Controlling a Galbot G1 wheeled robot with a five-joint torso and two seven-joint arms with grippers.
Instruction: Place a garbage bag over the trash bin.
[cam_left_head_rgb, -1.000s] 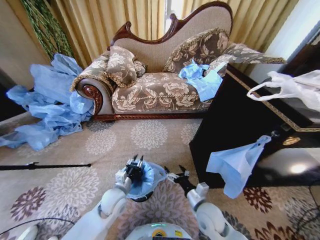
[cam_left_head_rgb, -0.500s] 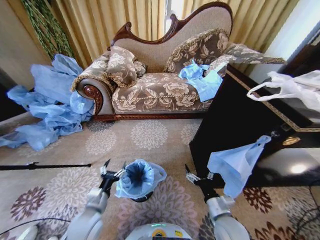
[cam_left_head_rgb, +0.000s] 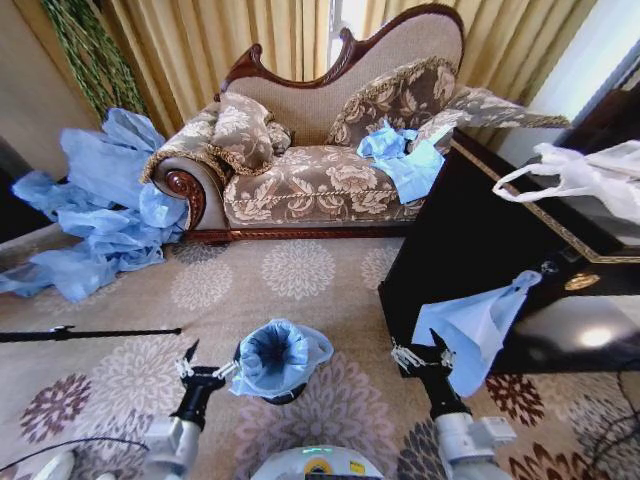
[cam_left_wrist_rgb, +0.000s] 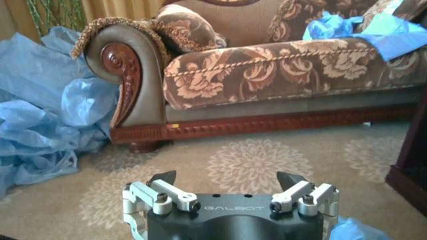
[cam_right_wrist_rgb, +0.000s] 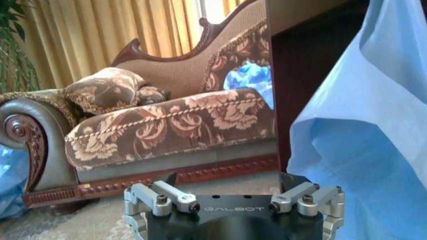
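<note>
A light-blue garbage bag (cam_left_head_rgb: 275, 358) lines the black trash bin (cam_left_head_rgb: 283, 393) on the carpet. Left gripper (cam_left_head_rgb: 199, 371) and right gripper (cam_left_head_rgb: 420, 353) flank it, fingers open, empty. Loosely draped film could slip off.

**Hidden and cropped regions**

The trash bin (cam_left_head_rgb: 285, 392) is almost wholly covered by the garbage bag (cam_left_head_rgb: 275, 357); only a dark sliver of its base shows beneath the film. In the left wrist view, one corner of that blue film (cam_left_wrist_rgb: 357, 231) is cut by the frame edge. Both arms leave the head view at its lower edge. The hanging blue bag (cam_right_wrist_rgb: 363, 135) runs past the right wrist view's border. The white bag (cam_left_head_rgb: 590, 175) is cropped at the head view's edge.
</note>
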